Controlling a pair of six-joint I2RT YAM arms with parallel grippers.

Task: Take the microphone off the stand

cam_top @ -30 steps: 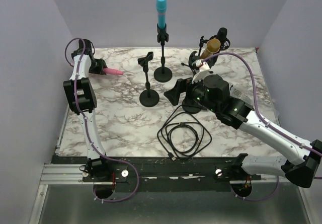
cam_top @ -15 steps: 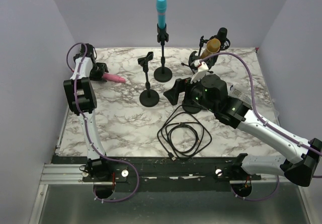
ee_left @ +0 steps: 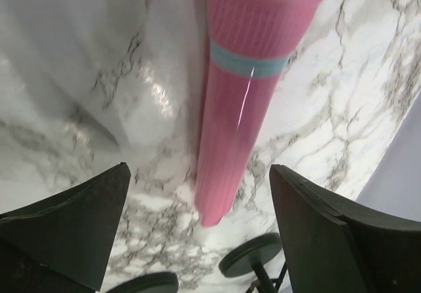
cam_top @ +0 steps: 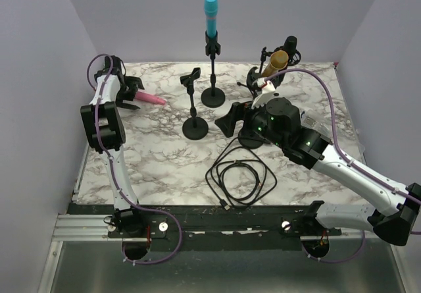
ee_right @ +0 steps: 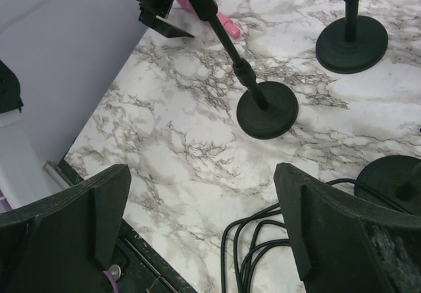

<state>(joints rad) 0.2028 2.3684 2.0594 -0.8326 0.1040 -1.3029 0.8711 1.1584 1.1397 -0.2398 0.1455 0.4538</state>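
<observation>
**Location.** The pink microphone (ee_left: 243, 108) lies flat on the table (cam_top: 164, 161) at the far left. It is well apart from the short stand (cam_top: 195, 102), whose clip is empty.

**Grippers.** The left gripper (ee_left: 198, 171) hangs over the microphone with its jaws wide apart, one on each side, touching nothing. The right gripper (ee_right: 200, 174) is also spread wide and empty, near the middle of the table.

**Handling, as judged.**
- The body looks like rigid, glossy plastic, probably light.
- It tapers toward the tail, so a grip there is likely to slide off.
- Being round, it may roll when nudged.
- The ribbed head above the teal band (ee_left: 250, 66) offers more friction.
- The soundest hold appears to be across the shaft just below that band, jaws square to its length.

**Other stock.** A blue microphone (cam_top: 210, 13) stands in its tall stand.
</observation>
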